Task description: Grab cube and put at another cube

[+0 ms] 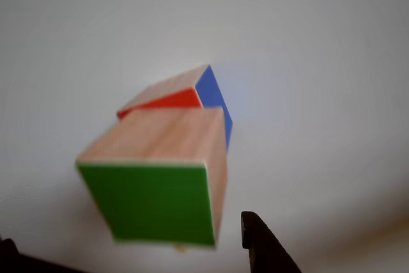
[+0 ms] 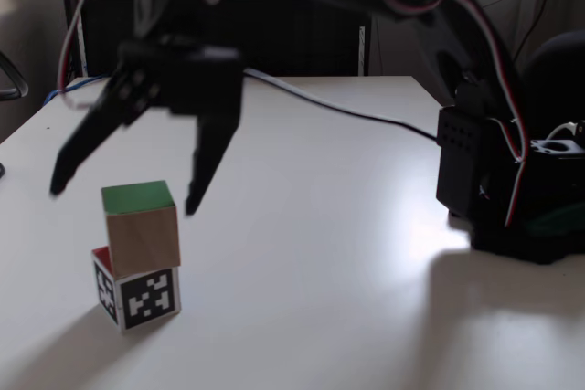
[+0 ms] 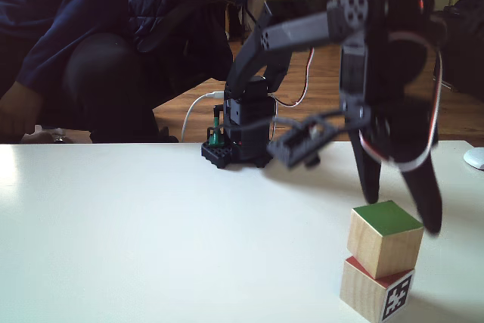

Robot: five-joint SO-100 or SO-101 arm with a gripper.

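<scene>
from the camera riding near the claw, the green-faced cube point(image 1: 163, 174) sits on top of the red-and-blue cube point(image 1: 192, 94), turned a little so it overhangs the lower one toward the camera, and one dark finger tip point(image 1: 259, 241) pokes up at the bottom edge, apart from the wood. in a fixed view from the side, the gripper point(image 2: 123, 194) hangs spread wide above and around the stack, one finger well off to the left, the other just beside the green top, neither touching; the cube point(image 2: 140, 224) rests skewed on the other cube point(image 2: 137, 291), which shows a black-and-white marker on its front, on the white table point(image 2: 320, 253). in a fixed view from the front, the open gripper point(image 3: 401, 213) stands over the cube point(image 3: 384, 236), fingers pointing down on its far side, and the lower cube point(image 3: 376, 290) carries it with a corner jutting out; a seated person point(image 3: 83, 43) is behind the table. to my eye the placing is done and the step now is backing off cleanly: i'd lift straight up with the fingers kept wide, no sideways sweep, because the top cube sits crooked and a brush from the near finger could tip it off.
</scene>
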